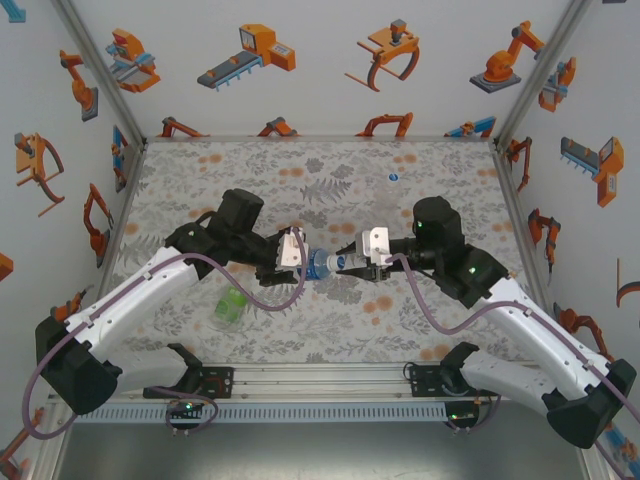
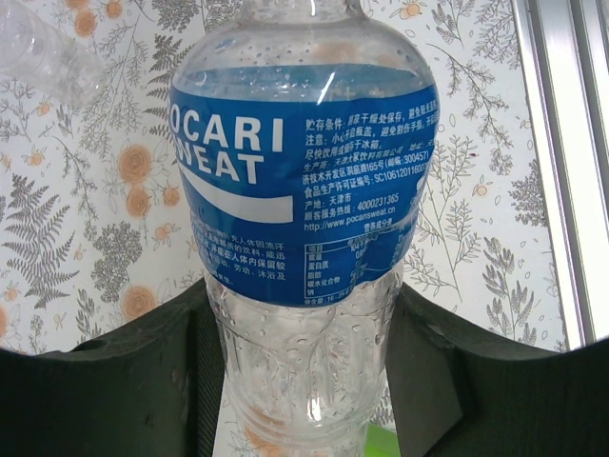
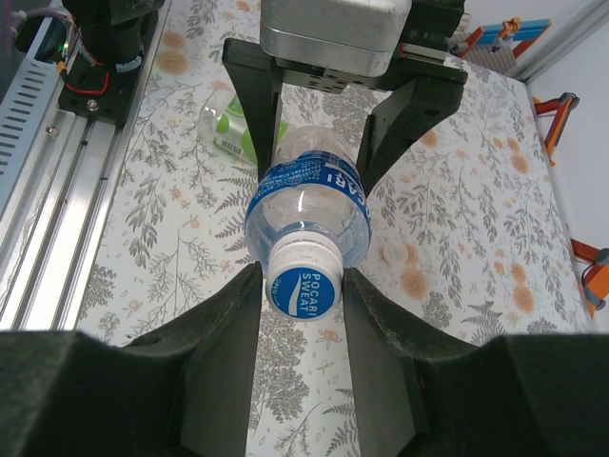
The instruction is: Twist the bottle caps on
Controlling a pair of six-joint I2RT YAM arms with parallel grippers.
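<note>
1. Left hand [image 2: 303, 305]: both fingers [image 2: 114, 390] are clamped on the lower body of the blue-label bottle [image 2: 304, 190]. The opening is narrow and set by the width of the bottle. In the left wrist view the dark pads press against the clear ribbed wall below the label, one on each side.

2. Blue-label bottle: it is held lying roughly level above the surface [image 1: 330, 190], between the two arms near the middle of the work area. Its neck points toward the right hand [image 3: 303, 281].

3. Right hand: the fingers [image 3: 219, 352] are nearly together and sit on opposite sides of the cap [image 3: 303, 286]. No gap shows between either fingertip and the cap rim. The cap sits on the bottle neck, and its blue printed top faces the right wrist camera.

4. Green-label bottle [image 1: 230, 308]: it lies on its side on the surface beside the left arm, apart from both hands.

5. Loose cap [image 3: 393, 253]: a small whitish round cap rests on the surface well behind the held bottle, toward the far side. Neither hand touches it.
</note>
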